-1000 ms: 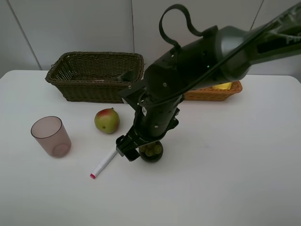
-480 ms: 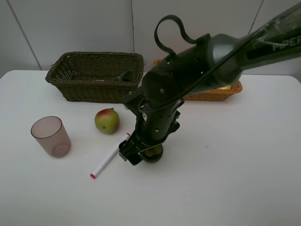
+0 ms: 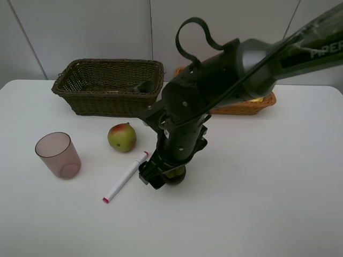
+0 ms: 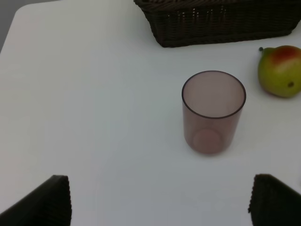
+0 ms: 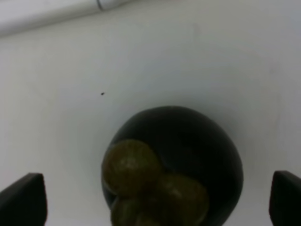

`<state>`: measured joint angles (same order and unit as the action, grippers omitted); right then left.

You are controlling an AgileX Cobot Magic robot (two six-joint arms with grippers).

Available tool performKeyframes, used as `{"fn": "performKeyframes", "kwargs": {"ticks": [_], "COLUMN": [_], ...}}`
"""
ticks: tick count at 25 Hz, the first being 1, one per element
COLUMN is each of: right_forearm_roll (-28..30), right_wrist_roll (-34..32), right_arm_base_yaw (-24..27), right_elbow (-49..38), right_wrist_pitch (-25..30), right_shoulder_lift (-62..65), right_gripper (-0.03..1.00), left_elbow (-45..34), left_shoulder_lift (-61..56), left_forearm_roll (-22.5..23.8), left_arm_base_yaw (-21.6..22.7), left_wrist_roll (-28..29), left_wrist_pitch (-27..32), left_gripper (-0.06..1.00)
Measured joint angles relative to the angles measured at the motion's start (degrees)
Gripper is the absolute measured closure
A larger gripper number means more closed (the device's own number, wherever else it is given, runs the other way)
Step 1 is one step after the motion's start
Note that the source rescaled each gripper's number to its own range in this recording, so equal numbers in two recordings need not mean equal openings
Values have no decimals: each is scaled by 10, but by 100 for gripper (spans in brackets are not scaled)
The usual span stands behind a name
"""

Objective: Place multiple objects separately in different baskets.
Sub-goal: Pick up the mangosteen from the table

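On white table (image 3: 268, 203), mauve cup (image 3: 58, 155) upright; grey wall (image 3: 80, 32) behind.

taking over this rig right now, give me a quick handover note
Right gripper: open, lowered with a finger on either side of the dark round fruit, not closed on it.
Left gripper: open, empty, facing the mauve cup.
On the table: the fruit, mango, cup, white marker.
Done: a yellow item lies in the orange-tan basket; a dark item shows in the dark basket.
Left: grasp the fruit and basket it, then sort mango, cup and marker.
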<state>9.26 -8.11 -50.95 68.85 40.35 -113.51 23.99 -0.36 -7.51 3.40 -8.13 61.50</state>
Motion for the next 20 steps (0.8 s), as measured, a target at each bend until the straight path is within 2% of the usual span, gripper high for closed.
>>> {"fn": "performKeyframes", "kwargs": {"ticks": [2, 4, 7, 8, 9, 20], "right_forearm_roll": [4, 4, 2, 0, -1, -8], "right_wrist_roll": [0, 0, 0, 0, 0, -2], "right_arm_base_yaw": [0, 0, 0, 0, 0, 0], "right_elbow": [0, 0, 0, 0, 0, 0], "right_wrist_pitch": [0, 0, -7, -9, -11, -13], "right_shoulder_lift": [0, 0, 0, 0, 0, 0], "right_gripper": [3, 13, 39, 52, 59, 59], "left_elbow": [0, 0, 0, 0, 0, 0], "left_shoulder_lift": [0, 0, 0, 0, 0, 0], "left_forearm_roll": [0, 0, 0, 0, 0, 0], "left_arm_base_yaw": [0, 0, 0, 0, 0, 0], "left_wrist_roll": [0, 0, 0, 0, 0, 0], "left_wrist_pitch": [0, 0, 0, 0, 0, 0], "left_gripper": [-6, -6, -6, -6, -6, -6]}}
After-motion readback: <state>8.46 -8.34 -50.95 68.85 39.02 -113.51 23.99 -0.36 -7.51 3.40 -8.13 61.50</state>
